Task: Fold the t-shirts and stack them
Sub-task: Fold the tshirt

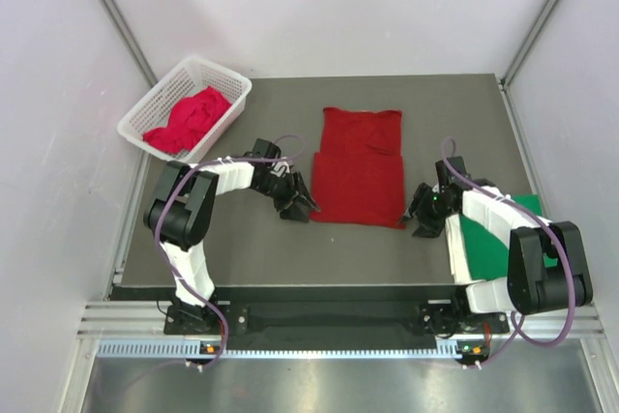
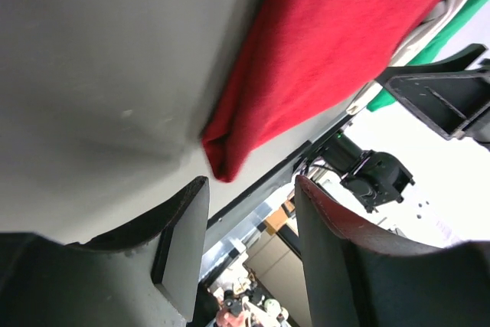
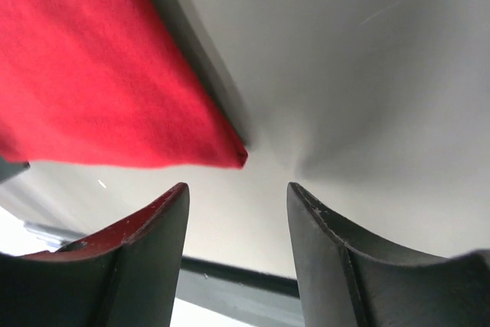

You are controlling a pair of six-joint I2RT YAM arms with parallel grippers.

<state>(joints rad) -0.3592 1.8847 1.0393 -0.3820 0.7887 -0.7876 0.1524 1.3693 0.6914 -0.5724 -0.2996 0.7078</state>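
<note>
A dark red t-shirt lies partly folded in the middle of the table, its lower part doubled over. My left gripper is open and empty just left of the shirt's near left corner. My right gripper is open and empty just right of the near right corner. A folded green t-shirt lies under my right arm at the right edge. Another red shirt is crumpled in the basket.
A white lattice basket stands at the back left corner of the grey table. The table's near edge runs just in front of both grippers. White walls close in the left, back and right.
</note>
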